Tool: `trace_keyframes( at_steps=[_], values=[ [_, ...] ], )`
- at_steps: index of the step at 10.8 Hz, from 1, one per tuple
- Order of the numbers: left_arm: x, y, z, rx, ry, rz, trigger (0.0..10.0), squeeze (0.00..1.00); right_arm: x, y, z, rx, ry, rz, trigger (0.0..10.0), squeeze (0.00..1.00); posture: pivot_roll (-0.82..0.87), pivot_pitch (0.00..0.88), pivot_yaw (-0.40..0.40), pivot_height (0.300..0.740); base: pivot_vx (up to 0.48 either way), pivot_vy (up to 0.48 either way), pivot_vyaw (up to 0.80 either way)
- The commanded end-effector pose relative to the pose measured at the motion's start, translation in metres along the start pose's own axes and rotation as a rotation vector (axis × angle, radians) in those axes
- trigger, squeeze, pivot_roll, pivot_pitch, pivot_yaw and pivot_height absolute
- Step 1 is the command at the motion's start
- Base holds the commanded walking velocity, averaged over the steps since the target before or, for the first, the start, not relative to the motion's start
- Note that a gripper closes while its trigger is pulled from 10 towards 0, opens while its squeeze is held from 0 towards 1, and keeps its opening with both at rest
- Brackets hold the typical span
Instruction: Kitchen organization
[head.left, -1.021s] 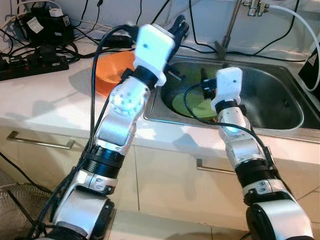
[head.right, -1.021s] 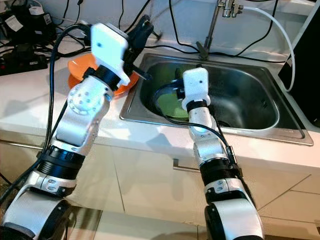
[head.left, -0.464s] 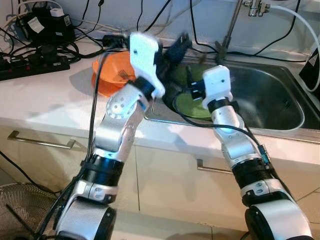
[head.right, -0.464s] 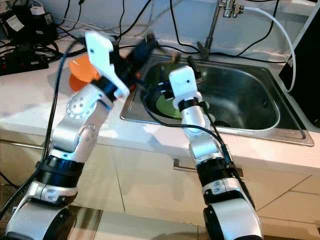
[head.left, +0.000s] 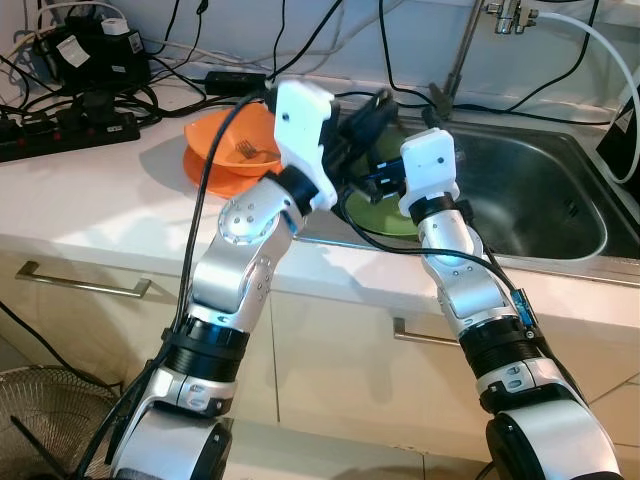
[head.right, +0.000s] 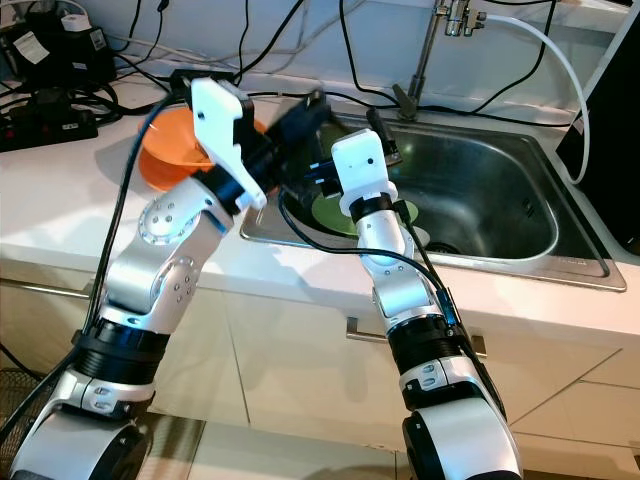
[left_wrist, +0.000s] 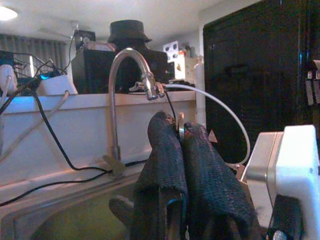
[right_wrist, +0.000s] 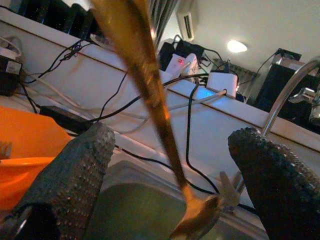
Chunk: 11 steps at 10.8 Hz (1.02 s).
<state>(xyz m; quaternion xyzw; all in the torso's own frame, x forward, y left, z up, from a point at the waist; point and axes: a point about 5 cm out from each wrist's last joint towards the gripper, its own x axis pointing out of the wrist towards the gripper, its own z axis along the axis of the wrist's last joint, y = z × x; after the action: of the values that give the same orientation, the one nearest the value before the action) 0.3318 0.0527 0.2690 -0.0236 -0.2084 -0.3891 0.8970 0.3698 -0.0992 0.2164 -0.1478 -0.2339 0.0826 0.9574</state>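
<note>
Up at centre frame, over the steel sink's (head.left: 560, 250) near-left corner, the left hand (left_wrist: 175, 150) pinches a slim golden utensil (right_wrist: 145, 85) whose long handle crosses between the right hand's (right_wrist: 170, 165) spread fingers.

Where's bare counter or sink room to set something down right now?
Free: the white counter between the power strip and the front edge, and the sink floor right of the green plate. Crowded: the sink's left rim, where both grippers meet beside the orange bowl.
</note>
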Motion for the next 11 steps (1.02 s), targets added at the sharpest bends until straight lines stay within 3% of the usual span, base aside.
trace_keyframes(
  at_steps=[1,3,4,11],
  values=[
    [0.0013,-0.0059,0.0018,0.018,0.007,-0.037,10.0,0.0,-0.0007,-0.0021,0.0024,-0.001,-0.012,-0.007,10.0,0.0,0.2,0.002,-0.024,0.74,0.0,0.0,0.0],
    [0.0001,-0.0055,-0.0006,0.026,0.025,-0.033,10.0,0.0,-0.0011,-0.0027,0.0022,0.002,-0.009,-0.011,10.0,0.0,0.2,0.009,-0.024,0.74,0.0,0.0,0.0],
    [-0.0001,-0.0036,-0.0004,0.032,0.027,-0.023,10.0,0.0,-0.0016,-0.0021,0.0015,0.01,-0.005,-0.004,0.0,0.0,0.2,0.012,-0.025,0.74,0.0,0.0,0.0],
    [-0.0005,-0.0021,-0.0016,0.044,0.047,-0.02,10.0,0.0,-0.0015,-0.0009,-0.0004,0.013,0.009,-0.002,0.0,0.0,0.2,0.022,-0.03,0.74,0.0,0.0,0.0]
  ],
)
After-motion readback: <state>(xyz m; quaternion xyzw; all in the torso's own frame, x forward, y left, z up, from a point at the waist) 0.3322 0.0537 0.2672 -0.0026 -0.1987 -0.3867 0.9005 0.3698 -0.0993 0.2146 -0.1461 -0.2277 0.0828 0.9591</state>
